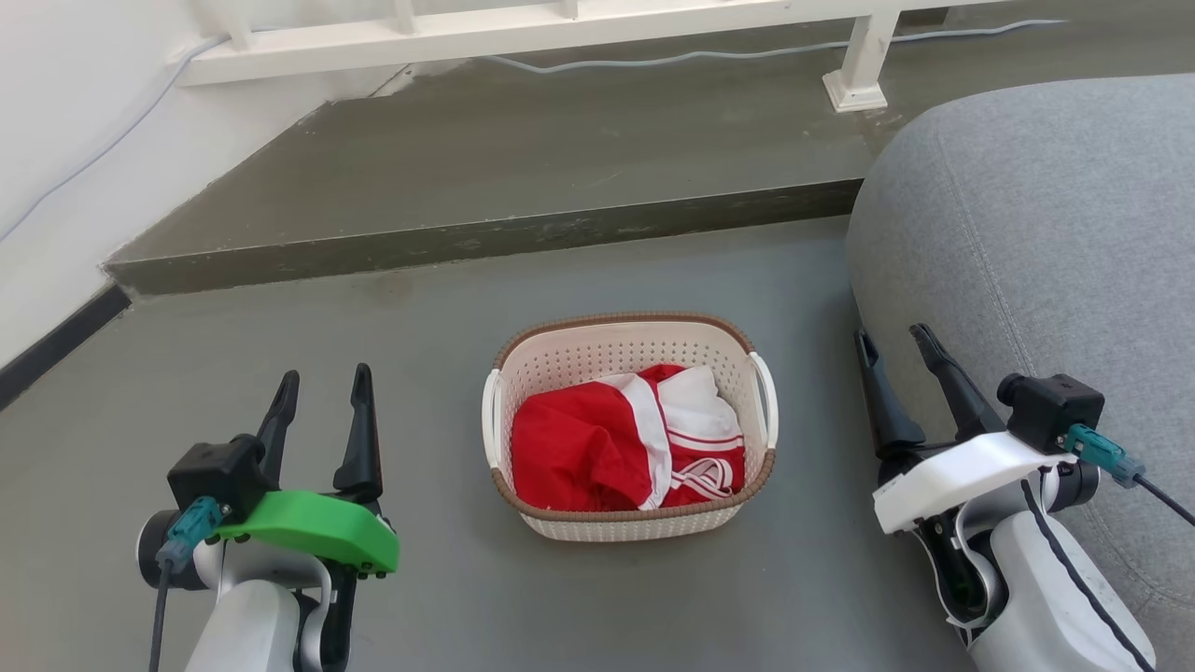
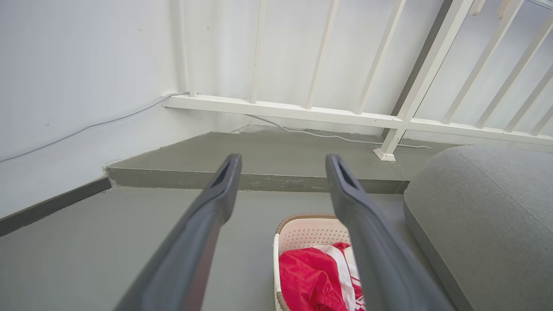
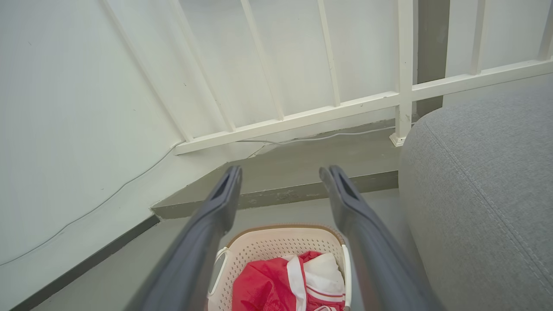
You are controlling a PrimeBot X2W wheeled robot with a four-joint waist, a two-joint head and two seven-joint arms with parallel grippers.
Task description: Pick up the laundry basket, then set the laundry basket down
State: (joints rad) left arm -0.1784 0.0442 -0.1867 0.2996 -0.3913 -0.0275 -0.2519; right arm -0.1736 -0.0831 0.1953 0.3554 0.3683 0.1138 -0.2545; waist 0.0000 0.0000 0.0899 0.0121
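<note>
Soft, even light fills the scene, bright and without glare. The laundry basket point(image 1: 631, 523) casts only a faint shadow on the grey floor point(image 1: 420, 308). In both wrist views the near fingers point(image 2: 194, 242) are blurred and out of focus, and the far white railing point(image 2: 302, 112) fans outward toward the edges — wide-angle distortion.

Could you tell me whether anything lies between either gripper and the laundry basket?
Nothing visible does: only bare floor separates the left gripper and the right gripper from the laundry basket; both are open.
</note>
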